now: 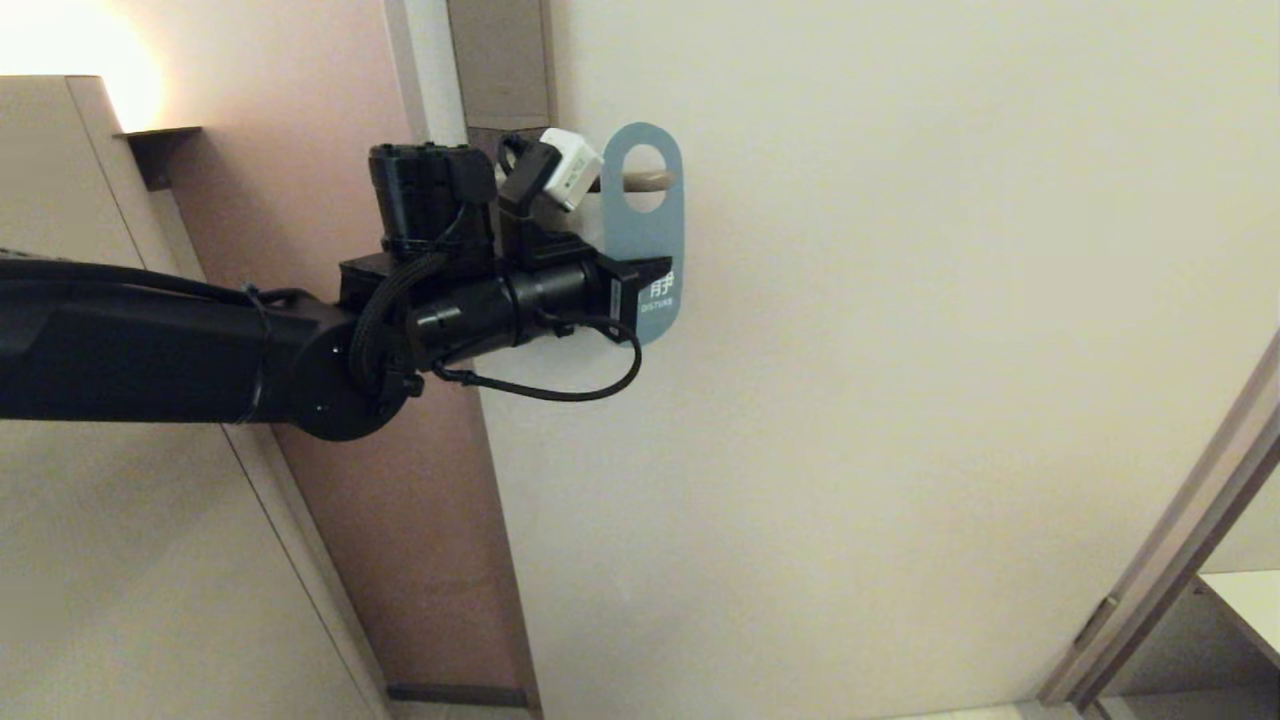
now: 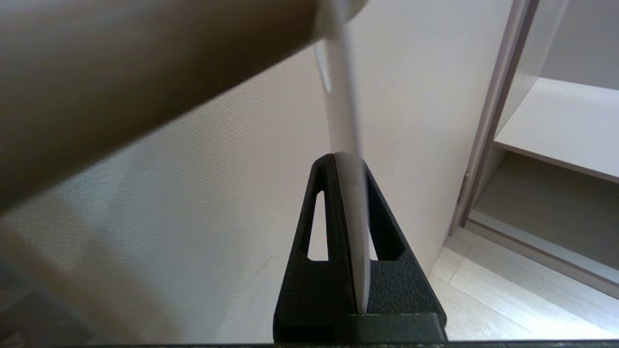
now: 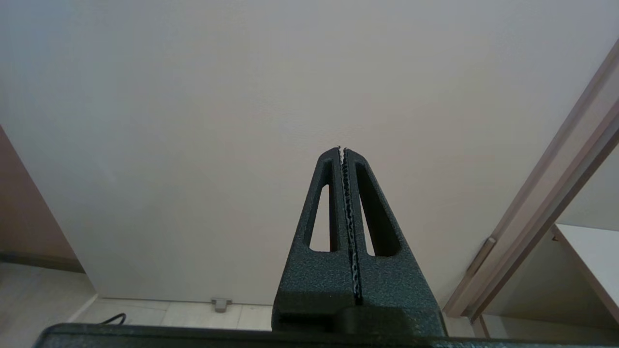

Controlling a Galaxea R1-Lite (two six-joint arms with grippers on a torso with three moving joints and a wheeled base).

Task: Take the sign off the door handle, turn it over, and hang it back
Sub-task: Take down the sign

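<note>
The sign (image 1: 645, 235), a thin blue card with rounded ends and white lettering near its lower end, hangs on the door handle (image 1: 648, 181), whose beige lever passes through the oval hole near the card's top. The left gripper (image 1: 650, 295) is clamped on the card's lower part, its jaws pressed against both faces. In the left wrist view the card (image 2: 346, 145) runs edge-on from between the jaws up to the lever (image 2: 145, 72). The right gripper (image 3: 344, 154) is well away from the sign, jaws together on nothing, facing the pale door (image 3: 242, 121).
</note>
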